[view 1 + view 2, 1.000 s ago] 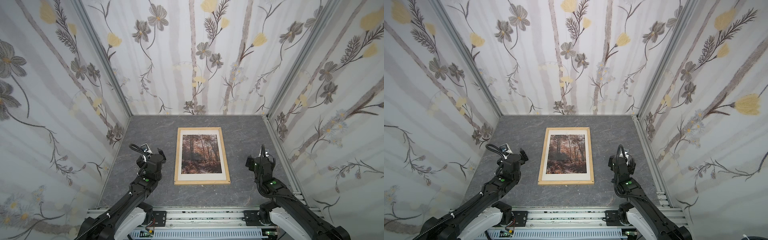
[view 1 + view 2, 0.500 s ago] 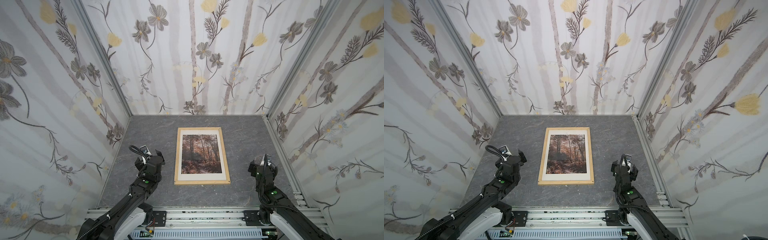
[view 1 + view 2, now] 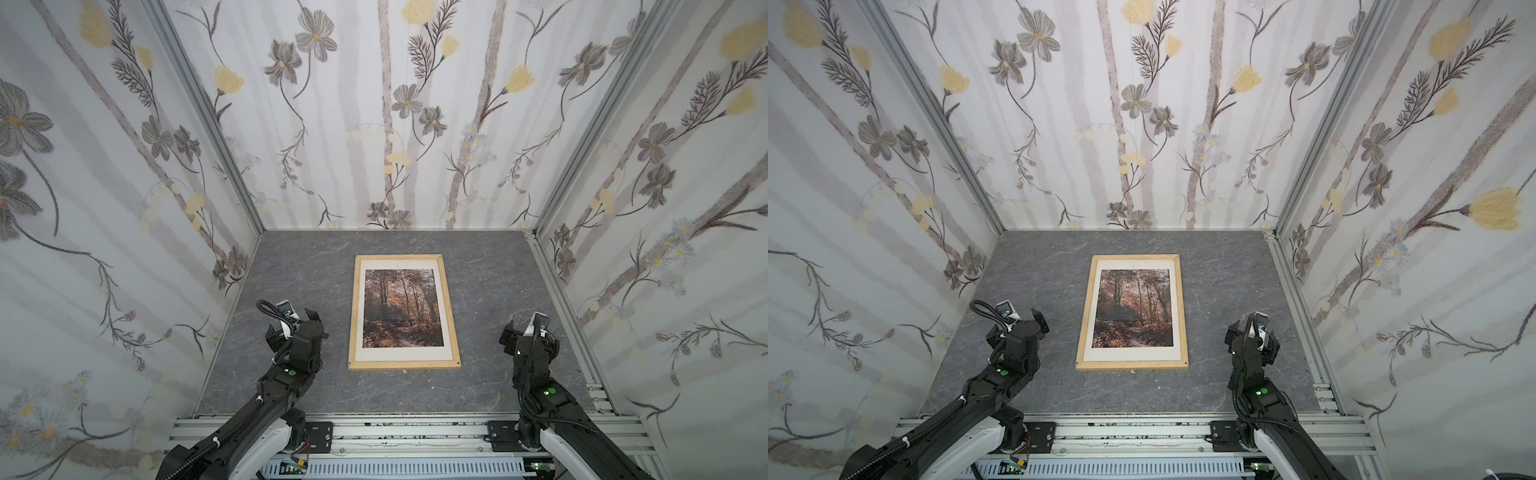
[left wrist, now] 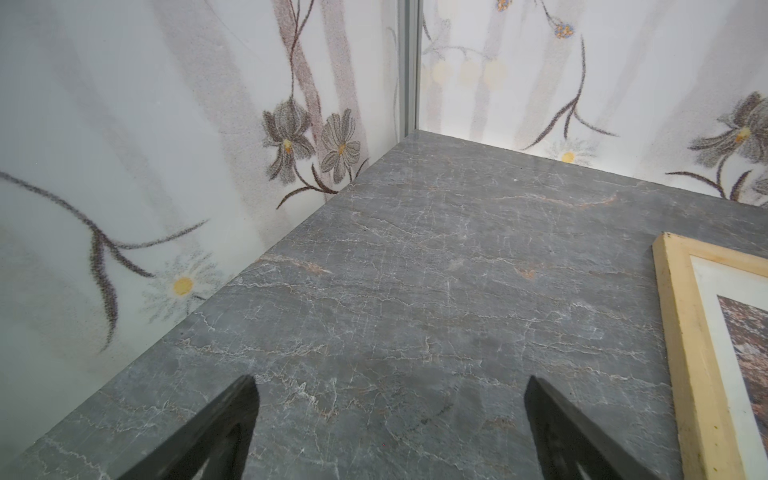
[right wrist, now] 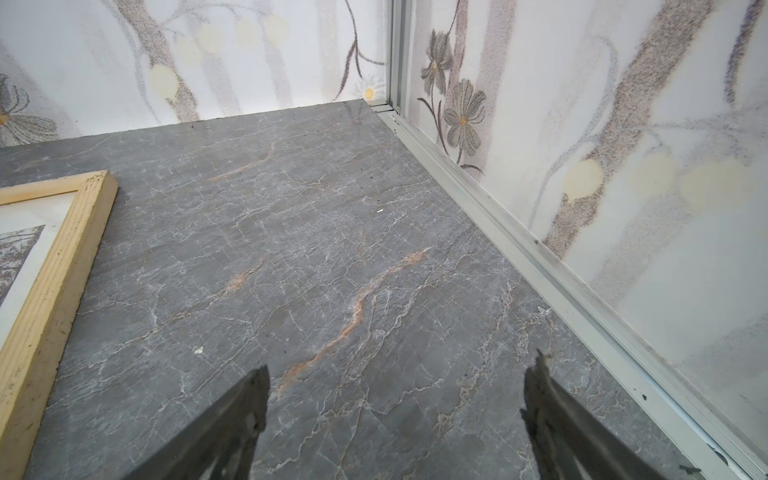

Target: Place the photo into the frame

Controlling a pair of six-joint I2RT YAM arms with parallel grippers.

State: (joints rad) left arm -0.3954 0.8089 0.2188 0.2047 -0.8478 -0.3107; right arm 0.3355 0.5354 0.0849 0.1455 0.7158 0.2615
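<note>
The left tool (image 3: 294, 330) has its jaws spread wide with nothing between them; in its wrist view (image 4: 390, 390) only bare grey stone shows between the two dark fingertips (image 4: 243, 399). The right tool (image 3: 530, 337) is likewise wide open and empty, with its fingertips (image 5: 255, 390) framing bare surface in the right wrist view (image 5: 399, 374). Both tools seem to hang a little above the counter (image 3: 291, 270) rather than rest on it, though the top views do not settle that. The left tool (image 3: 1016, 328) sits toward the counter's left edge and the right tool (image 3: 1252, 338) toward its right edge, both in the near half and well apart from each other. Between them, about midway between the left and right edges, the frame (image 3: 405, 365) lies flat, its long sides running from near edge to far edge; neither tool touches it. The photo (image 3: 401, 307) lies inside the frame, forest picture facing up, its white border meeting the pale wood on all four sides in both top views (image 3: 1133, 307). Each wrist view catches one far corner of the frame (image 4: 685, 332) (image 5: 54, 266) with a strip of the photo (image 4: 715, 332) (image 5: 25, 249) inside it. Flowered walls (image 3: 374, 124) close off the left, far and right edges, and a metal rail (image 3: 415, 432) runs along the near edge.
</note>
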